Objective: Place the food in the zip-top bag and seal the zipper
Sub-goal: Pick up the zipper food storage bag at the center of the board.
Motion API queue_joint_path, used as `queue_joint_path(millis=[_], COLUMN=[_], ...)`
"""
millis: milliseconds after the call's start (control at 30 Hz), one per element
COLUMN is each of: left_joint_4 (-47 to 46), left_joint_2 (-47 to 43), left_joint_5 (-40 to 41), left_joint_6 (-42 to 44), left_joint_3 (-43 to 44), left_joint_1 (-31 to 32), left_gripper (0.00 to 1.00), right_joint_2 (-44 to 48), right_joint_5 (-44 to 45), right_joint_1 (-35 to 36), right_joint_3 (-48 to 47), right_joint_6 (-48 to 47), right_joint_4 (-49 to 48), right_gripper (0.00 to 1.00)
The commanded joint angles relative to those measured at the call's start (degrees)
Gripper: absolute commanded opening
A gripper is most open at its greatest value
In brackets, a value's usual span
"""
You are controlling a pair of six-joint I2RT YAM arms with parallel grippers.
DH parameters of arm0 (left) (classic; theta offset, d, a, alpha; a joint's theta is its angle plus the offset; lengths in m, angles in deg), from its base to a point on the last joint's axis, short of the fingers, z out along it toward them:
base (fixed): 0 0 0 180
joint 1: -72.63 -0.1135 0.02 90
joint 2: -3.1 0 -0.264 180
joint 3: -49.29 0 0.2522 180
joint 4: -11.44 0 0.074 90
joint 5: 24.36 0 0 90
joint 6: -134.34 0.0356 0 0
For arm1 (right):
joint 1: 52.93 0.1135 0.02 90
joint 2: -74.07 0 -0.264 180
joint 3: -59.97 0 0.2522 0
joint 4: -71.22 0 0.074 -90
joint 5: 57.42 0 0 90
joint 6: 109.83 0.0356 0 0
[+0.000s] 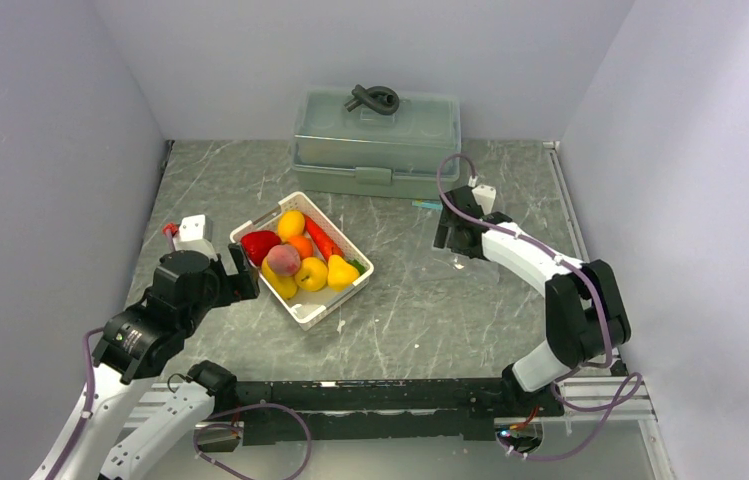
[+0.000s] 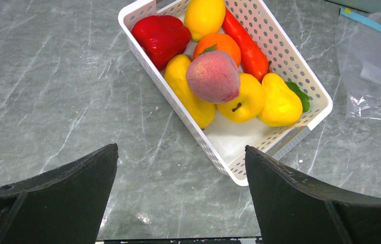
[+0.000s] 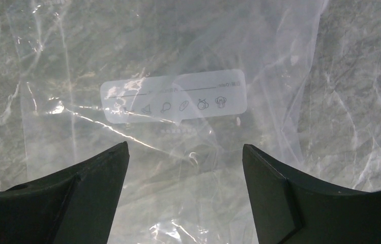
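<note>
The food [image 1: 300, 256] lies in a white lattice basket [image 1: 312, 312]: a red pepper [image 2: 161, 34], a lemon [image 2: 204, 15], an orange [image 2: 218, 44], a long red chili [image 2: 246, 43], a pinkish peach [image 2: 212, 76], several yellow fruits [image 2: 280, 101] and a green piece [image 2: 298, 94]. My left gripper [image 1: 243, 270] is open and empty at the basket's near-left side [image 2: 180, 152]. The clear zip-top bag [image 3: 178, 61] lies flat on the table with its white label [image 3: 173, 96] face down. Its teal zipper [image 1: 427, 204] shows beside the box and in the left wrist view [image 2: 369, 25]. My right gripper [image 1: 450, 240] hovers open over the bag [image 3: 185, 147].
A grey-green lidded box [image 1: 375, 150] stands at the back with a dark knotted thing [image 1: 372, 98] on its lid. The table is grey marbled stone [image 1: 420, 310], with walls at the left, right and back.
</note>
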Motion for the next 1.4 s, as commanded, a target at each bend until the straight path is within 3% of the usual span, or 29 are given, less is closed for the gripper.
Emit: queue_joint_path(millis=[0, 167, 500, 1033, 1367], left_joint_4=[-1.90, -1.81, -1.81, -2.34, -2.84], left_joint_2=[-0.30, -0.22, -0.01, 0.08, 0.63], left_joint_5=[-0.03, 0.15, 0.15, -0.78, -2.04], left_joint_6=[-0.56, -0.56, -0.56, 0.09, 0.62], left_joint_3=[-0.25, -0.23, -0.26, -0.32, -0.18], left_joint_1=[-0.15, -0.15, -0.15, -0.15, -0.15], left_gripper=[1.00, 1.00, 1.00, 1.00, 0.99], right_joint_2=[-1.05, -1.47, -1.33, 14.40, 23.40], right_joint_5=[-0.44, -0.97, -1.64, -5.52, -3.58], right_joint_1=[-0.44, -0.54, -0.72, 0.65, 8.94], right_joint_3=[0.68, 1.18, 1.30, 4.44, 3.54], right_joint_6=[0.63, 0.41, -0.28, -6.47, -11.96], right_joint_4=[-2.85, -3.59, -3.62, -3.57, -2.24], right_gripper=[0.82, 0.60, 0.00, 0.00, 0.00])
